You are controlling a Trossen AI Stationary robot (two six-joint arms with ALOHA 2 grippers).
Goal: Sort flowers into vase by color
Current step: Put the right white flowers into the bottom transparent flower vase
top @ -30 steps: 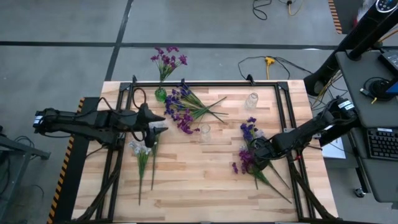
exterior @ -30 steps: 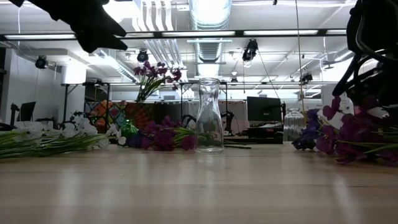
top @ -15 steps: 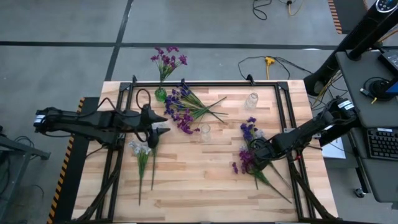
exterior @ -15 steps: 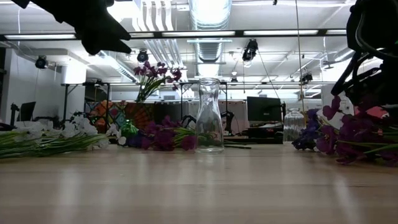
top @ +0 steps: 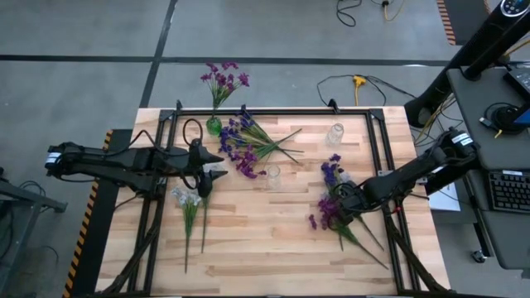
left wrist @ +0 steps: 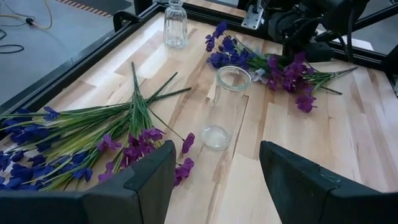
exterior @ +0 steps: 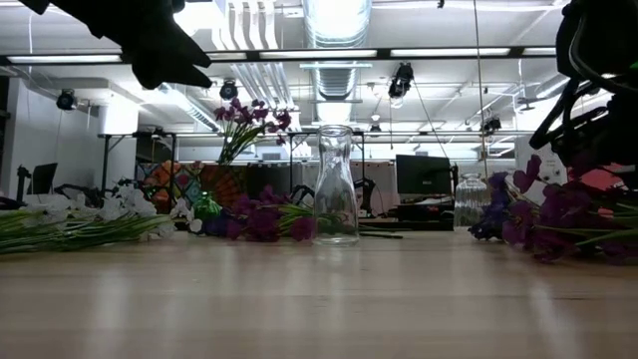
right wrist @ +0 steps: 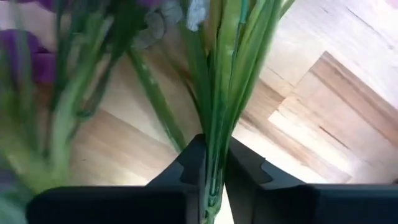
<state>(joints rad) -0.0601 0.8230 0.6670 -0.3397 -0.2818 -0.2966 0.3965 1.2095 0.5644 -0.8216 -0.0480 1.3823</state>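
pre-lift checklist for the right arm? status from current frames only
1. Right hand closed on stems: ok. The right wrist view shows its fingers pinching a bunch of green stems.
2. Single colour in the grip: cannot tell. The right pile mixes blue-violet and magenta blossoms, and which stems are pinched is unclear.
3. Clear vase at table centre upright and empty: ok.
4. Second clear vase near the back edge upright: ok.
5. Left hand out of the way: ok. It is open, raised over the left side above the white flowers.
6. Green vase already holds magenta flowers: ok.
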